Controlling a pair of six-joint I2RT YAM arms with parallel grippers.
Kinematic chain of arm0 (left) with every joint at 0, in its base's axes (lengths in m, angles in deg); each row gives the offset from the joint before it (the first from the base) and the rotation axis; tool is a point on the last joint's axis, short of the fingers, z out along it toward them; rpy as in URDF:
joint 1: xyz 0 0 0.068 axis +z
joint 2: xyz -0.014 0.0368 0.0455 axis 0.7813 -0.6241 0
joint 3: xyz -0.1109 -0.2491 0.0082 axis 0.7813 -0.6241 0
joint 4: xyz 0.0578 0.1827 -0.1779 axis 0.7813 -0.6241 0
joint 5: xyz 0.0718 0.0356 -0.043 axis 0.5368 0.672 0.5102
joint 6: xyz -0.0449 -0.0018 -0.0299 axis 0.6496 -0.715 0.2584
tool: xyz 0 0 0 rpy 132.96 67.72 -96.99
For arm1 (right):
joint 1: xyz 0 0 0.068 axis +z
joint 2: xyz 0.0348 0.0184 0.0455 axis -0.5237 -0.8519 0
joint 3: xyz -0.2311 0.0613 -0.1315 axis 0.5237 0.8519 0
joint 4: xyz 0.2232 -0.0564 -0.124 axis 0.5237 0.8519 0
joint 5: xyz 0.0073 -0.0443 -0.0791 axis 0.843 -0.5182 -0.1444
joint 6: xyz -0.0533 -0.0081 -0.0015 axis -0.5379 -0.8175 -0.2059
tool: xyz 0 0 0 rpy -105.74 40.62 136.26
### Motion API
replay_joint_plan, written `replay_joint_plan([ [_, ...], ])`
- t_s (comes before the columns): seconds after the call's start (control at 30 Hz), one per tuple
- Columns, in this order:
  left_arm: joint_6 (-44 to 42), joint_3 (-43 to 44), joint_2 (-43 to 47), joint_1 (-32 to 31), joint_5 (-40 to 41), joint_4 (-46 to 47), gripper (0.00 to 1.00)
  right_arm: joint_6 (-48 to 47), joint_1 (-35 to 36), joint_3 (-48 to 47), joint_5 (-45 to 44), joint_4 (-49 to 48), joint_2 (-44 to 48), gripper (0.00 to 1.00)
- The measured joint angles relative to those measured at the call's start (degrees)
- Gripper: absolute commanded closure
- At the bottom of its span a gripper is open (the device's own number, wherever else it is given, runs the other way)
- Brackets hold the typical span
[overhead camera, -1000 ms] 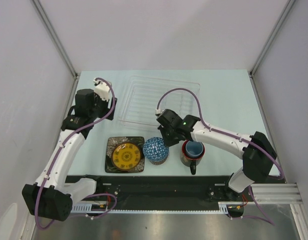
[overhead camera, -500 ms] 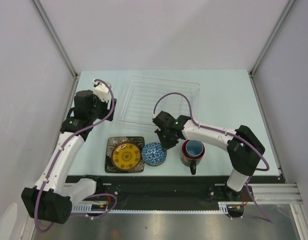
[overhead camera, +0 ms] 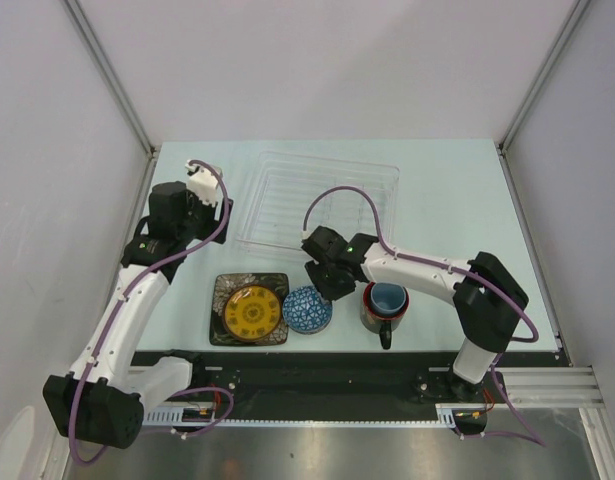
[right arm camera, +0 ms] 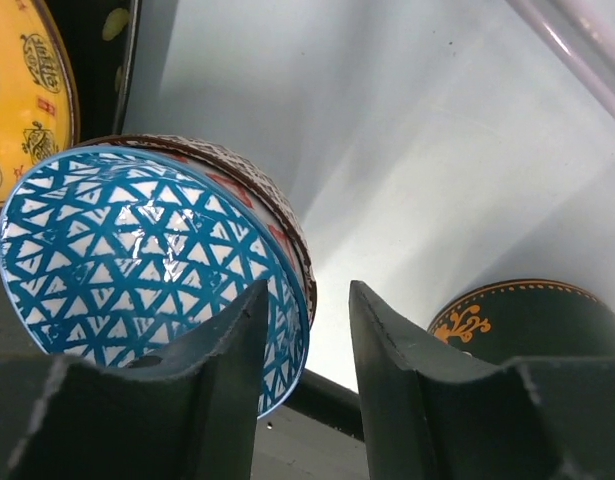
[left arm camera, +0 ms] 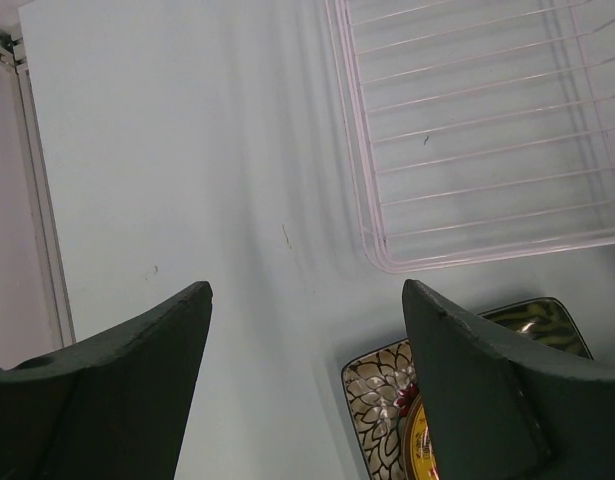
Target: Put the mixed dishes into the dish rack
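**Bowl rim between the right fingers; glazed ware wants a careful pinch**

The left gripper (left arm camera: 307,300) hangs released over bare bench (left arm camera: 187,150). The dish rack (left arm camera: 379,255) lies ahead of it to its right. Just under its right finger is the black square floral plate (left arm camera: 372,385), which carries the small round yellow plate (overhead camera: 252,312).

The right gripper (right arm camera: 309,290) straddles the near rim of the blue-white patterned bowl (right arm camera: 137,260), one finger over the inside and one outside. A gap shows, so the fingers are not clenched. The dark red-lined mug (right arm camera: 517,315) sits just right of its outer finger.

The bowl looks like stiff, glossy ceramic: fairly heavy, slippery and chippable. The rim is probably the only hold, so pinch it deep and square.
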Motion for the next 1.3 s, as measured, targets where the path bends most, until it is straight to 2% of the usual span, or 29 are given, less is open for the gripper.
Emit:
replay_joint_plan([
  [0.03,0.0,0.0,0.0,0.0,0.0,0.0,0.18,0.0,0.1,0.0,-0.4,0.1,0.0,0.62],
  [0.27,0.0,0.0,0.0,0.0,0.0,0.0,0.18,-0.2,1.6,-1.4,-5.4,2.9,0.2,0.66],
  [0.47,0.0,0.0,-0.1,0.0,-0.1,0.2,0.18,-0.7,5.3,-7.0,-12.3,7.0,0.2,0.78],
  [0.53,0.1,0.0,-0.1,0.0,-0.1,0.3,0.18,-0.9,6.0,-7.6,-13.3,7.3,0.2,0.78],
  [0.63,0.1,0.0,-0.1,0.0,0.0,0.3,0.18,-0.8,6.0,-7.6,-14.1,8.3,-0.2,0.67],
  [0.7,0.1,0.0,-0.1,0.0,0.0,0.3,0.18,-0.7,6.0,-7.6,-14.5,9.1,-0.9,0.47],
  [0.77,0.0,-0.1,-0.1,0.0,0.0,0.4,0.18,-0.5,5.9,-7.6,-14.9,9.7,-1.9,0.42],
  [0.83,-0.2,-0.4,0.0,0.0,0.0,0.4,0.18,-0.6,6.0,-7.6,-15.3,10.3,-2.6,0.41],
  [0.93,-0.3,-0.8,0.0,0.0,0.0,0.4,0.18,-0.7,6.2,-7.6,-15.5,10.7,-2.9,0.44],
  [1.1,-0.3,-0.9,0.0,0.0,0.0,0.4,0.18,-0.7,6.4,-7.6,-15.6,10.7,-2.9,0.61],
  [1.3,-0.3,-0.9,0.0,0.0,0.0,0.4,0.17,-0.2,6.4,-7.6,-14.9,10.0,-3.6,0.71],
])
